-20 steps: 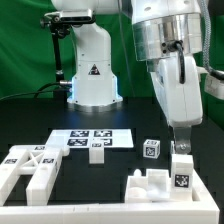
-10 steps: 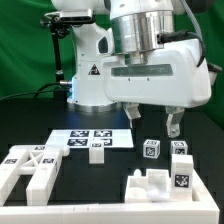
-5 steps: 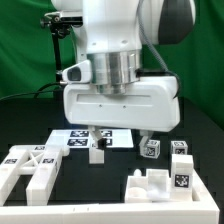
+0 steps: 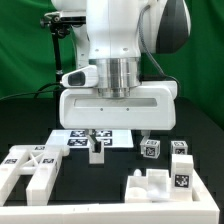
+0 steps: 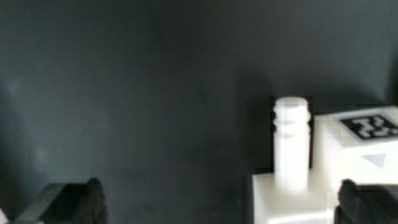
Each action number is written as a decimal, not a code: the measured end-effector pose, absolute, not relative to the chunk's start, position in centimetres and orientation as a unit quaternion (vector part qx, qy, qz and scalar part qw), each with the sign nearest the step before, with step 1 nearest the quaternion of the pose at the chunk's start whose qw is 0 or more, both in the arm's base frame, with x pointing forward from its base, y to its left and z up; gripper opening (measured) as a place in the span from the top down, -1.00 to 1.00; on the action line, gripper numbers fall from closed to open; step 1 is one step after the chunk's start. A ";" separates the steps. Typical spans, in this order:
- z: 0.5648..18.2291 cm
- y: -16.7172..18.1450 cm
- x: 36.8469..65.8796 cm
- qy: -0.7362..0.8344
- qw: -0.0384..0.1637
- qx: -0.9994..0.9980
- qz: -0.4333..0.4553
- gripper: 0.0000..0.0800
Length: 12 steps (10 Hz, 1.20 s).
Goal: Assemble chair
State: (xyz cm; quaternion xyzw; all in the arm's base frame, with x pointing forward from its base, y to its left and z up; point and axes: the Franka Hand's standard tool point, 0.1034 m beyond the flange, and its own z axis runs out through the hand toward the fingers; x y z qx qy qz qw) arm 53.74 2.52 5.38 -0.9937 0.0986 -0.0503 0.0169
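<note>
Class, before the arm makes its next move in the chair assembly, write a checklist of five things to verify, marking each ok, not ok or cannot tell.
1. Claw open: ok.
2. Claw empty: ok, nothing gripped.
3. White post centred between the fingers: not ok, it sits near one finger.
4. Clearance from the tagged cube: cannot tell, one finger looks close.
5. Claw low enough to grasp: cannot tell.

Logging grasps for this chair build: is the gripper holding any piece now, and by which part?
Nothing is held. The gripper is wide open above the table, its fingers clamping nothing.
</note>
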 end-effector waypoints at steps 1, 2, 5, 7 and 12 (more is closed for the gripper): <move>4.7 2.1 52.5 0.051 0.009 -0.998 -0.032 -0.62; 4.5 1.3 51.7 0.004 -0.002 -1.000 -0.013 -0.62; 4.1 -0.4 50.6 -0.023 -0.011 -0.999 0.026 -0.62; 4.0 -0.3 50.3 -0.023 -0.007 -0.999 0.044 -0.62; 4.8 -0.1 49.0 -0.032 0.000 -0.960 0.277 -0.62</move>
